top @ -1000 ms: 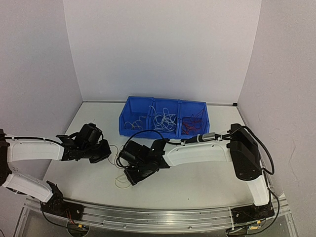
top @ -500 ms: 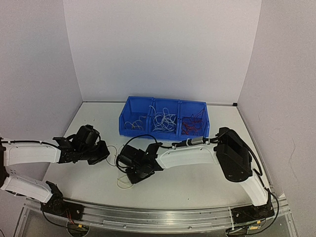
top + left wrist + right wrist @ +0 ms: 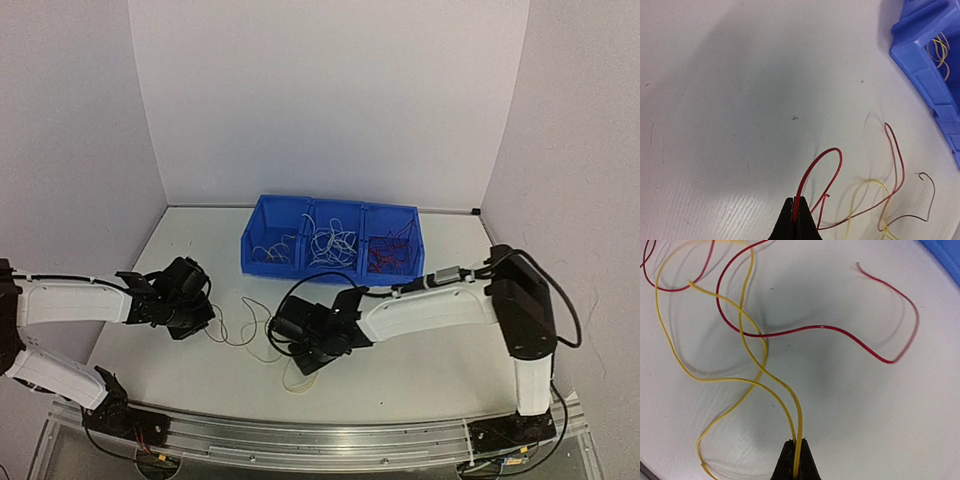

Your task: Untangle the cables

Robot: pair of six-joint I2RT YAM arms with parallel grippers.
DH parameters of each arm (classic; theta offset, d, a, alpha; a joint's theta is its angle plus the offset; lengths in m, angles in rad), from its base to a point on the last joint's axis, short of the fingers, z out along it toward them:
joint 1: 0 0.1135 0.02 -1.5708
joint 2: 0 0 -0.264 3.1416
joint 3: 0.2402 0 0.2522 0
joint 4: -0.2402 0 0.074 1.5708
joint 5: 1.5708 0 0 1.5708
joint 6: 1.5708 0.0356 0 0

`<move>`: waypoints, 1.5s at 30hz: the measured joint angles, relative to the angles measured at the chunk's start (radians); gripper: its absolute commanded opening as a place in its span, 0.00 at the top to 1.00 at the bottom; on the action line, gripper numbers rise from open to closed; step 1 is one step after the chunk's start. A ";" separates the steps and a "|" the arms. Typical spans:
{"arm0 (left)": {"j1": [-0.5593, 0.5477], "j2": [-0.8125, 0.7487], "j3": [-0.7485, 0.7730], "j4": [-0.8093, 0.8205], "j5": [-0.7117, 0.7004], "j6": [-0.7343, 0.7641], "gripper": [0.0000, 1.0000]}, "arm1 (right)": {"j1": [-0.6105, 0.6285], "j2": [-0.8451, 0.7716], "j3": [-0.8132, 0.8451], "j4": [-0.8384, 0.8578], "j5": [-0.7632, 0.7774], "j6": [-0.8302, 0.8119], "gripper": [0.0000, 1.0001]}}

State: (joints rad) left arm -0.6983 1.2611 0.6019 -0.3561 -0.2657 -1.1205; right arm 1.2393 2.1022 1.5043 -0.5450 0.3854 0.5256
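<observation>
The left gripper (image 3: 796,224) is clamped on the red cable (image 3: 835,149), which arches away from its tips & trails right over the worktop (image 3: 715,75). The right gripper (image 3: 796,462) pinches the yellow cable (image 3: 763,372); 2 strands loop away from it, leftward.

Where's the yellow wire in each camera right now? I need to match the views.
Top external: yellow wire, a faint pale strand on the table between the two arms' heads.
Left wrist: loop at lower right, crossed by the red wire.
Right wrist: runs down the centre into the right fingers.
Shared landmark: blue bin, at left wrist's right edge, right wrist's top-right corner.
</observation>
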 measured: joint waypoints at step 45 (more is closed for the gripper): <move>0.295 -0.129 -0.025 0.054 0.326 0.301 1.00 | -0.587 -0.664 -0.018 0.001 -0.471 -0.232 1.00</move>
State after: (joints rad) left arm -0.4035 1.1320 0.5764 -0.3019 0.0603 -0.8199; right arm 0.6521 1.4384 1.4867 -0.5442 -0.0853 0.2933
